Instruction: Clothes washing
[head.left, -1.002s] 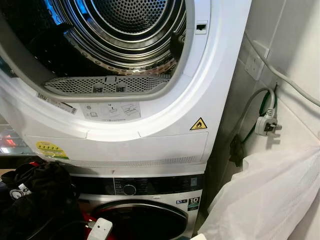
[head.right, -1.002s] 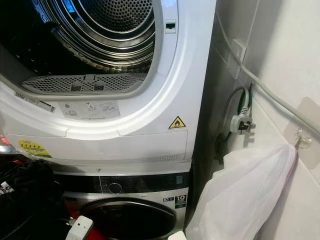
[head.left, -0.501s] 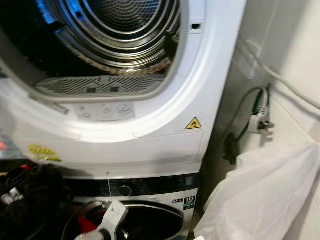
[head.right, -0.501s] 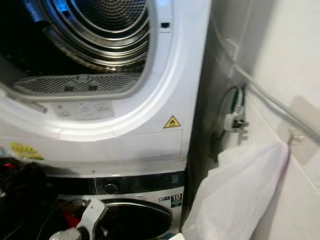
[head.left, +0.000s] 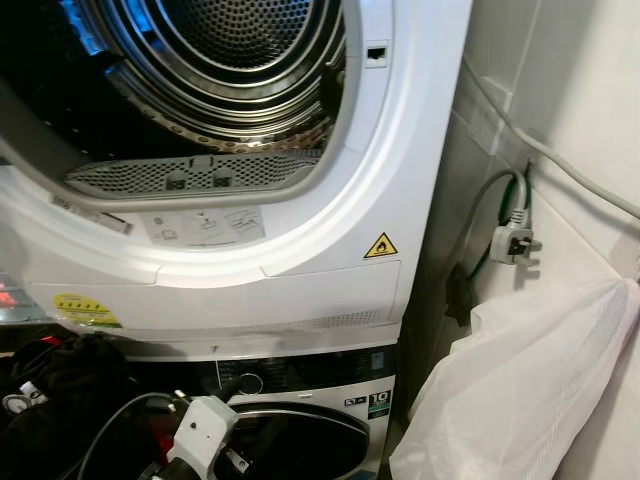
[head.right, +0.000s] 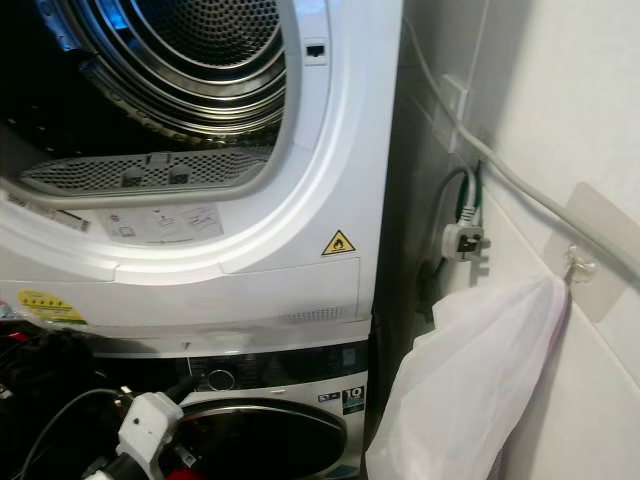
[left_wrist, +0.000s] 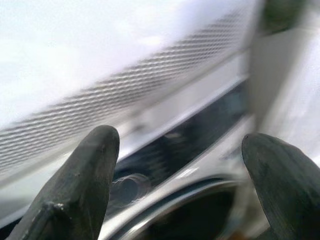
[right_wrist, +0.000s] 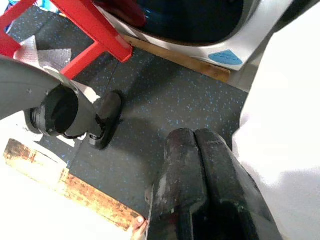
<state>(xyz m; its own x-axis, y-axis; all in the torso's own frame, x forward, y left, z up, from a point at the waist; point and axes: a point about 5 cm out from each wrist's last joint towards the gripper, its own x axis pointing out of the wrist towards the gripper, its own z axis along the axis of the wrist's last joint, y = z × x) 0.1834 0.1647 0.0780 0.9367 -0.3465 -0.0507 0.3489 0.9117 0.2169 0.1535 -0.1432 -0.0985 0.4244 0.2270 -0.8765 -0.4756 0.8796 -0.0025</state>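
A dark heap of clothes (head.left: 60, 400) is seen at the lower left of the head views, in front of the stacked machines and just below the dryer's yellow label (head.left: 88, 310). The dryer (head.left: 330, 270) sits on top with its door open, the perforated steel drum (head.left: 230, 60) and the lint filter grille (head.left: 190, 172) exposed. Beneath it the washer (head.left: 300, 400) is seen, with its control dial (head.left: 250, 383) and dark round door (head.left: 300, 445). The left arm's white wrist block (head.left: 203, 430) is raised in front of the washer door, just beside the clothes, with black cables looping between. In the left wrist view the left gripper (left_wrist: 180, 175) is held wide apart and empty, pointed at the washer panel. The right gripper (right_wrist: 200, 180) is pressed closed on nothing, hanging over speckled dark floor (right_wrist: 165, 110) near a red frame (right_wrist: 95, 30). To the right a white mesh bag (head.right: 470, 390) hangs from a wall hook (head.right: 578, 265), below a dangling plug (head.right: 464, 238).
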